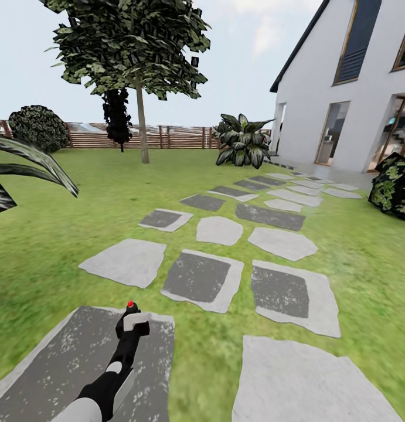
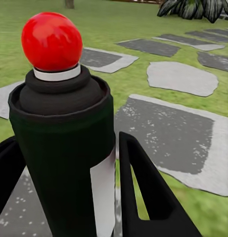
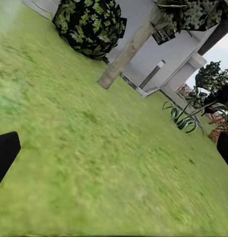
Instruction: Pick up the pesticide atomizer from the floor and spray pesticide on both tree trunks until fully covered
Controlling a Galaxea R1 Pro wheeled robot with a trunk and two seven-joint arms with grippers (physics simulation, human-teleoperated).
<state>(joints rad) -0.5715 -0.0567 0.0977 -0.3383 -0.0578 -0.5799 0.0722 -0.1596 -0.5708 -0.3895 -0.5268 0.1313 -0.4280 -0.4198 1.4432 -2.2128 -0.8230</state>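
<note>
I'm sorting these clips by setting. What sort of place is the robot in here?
A simulated home garden: a green lawn crossed by grey stepping stones, a white house on one side, and a slatted wooden fence behind a tall tree.

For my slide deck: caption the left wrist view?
Left gripper holding the red-capped pesticide atomizer above grey stepping stones on the lawn.

Dark green pesticide atomizer (image 2: 64, 163) with red cap, speckled grey stepping stones (image 1: 197, 278), white house (image 1: 319, 94)

trees (image 1: 142, 120): 1 | pesticide atomizer (image 2: 62, 148): 1 | house (image 1: 343, 88): 1
</note>
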